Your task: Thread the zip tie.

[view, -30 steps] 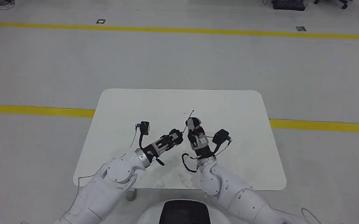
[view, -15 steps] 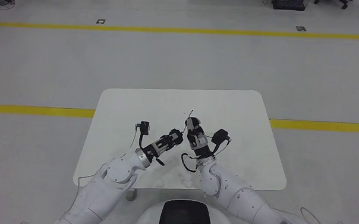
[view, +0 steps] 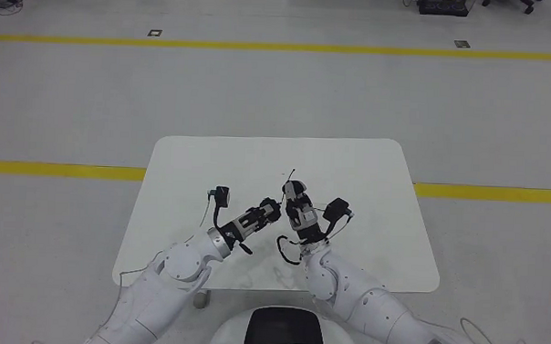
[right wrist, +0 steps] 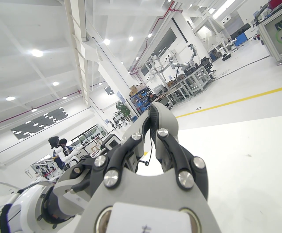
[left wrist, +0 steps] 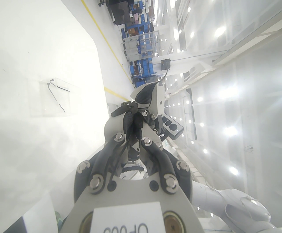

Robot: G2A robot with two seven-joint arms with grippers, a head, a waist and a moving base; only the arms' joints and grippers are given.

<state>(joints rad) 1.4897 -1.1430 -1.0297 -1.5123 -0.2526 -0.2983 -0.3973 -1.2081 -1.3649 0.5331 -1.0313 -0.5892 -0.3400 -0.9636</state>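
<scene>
1. Above the table, my right claw is clamped on the zip tie, whose thin tail pokes out beyond it.
2. My left claw is closed, apparently pinching the tie's other end.
3. Best approach, I judge: line the tip up squarely with the head, then feed slowly.

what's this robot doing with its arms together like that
A two-armed robot holds a thin black zip tie above a white table. The right tool is shut on it, one end sticking up. The left tool, tip to tip with it, seems to pinch the other end. Whether it is threaded cannot be seen.
</scene>
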